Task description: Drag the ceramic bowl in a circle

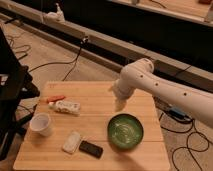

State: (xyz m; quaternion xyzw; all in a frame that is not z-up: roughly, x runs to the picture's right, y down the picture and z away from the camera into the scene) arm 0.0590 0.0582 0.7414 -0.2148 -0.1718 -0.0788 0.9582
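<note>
Currently, gripper [120, 105] hovers near the ceramic bowl [125, 131].

A light wooden table [97, 95] stands on a pale tan floor [35, 47]. Black cables [59, 63] trail over the floor behind the table, and more loop at the right [194, 142]. A long pale ledge [102, 44] runs slantwise across the room, with a dark wall [135, 25] above it. A black piece of furniture [12, 85] stands just beside the table's left edge. The light is dim and warm.
</note>
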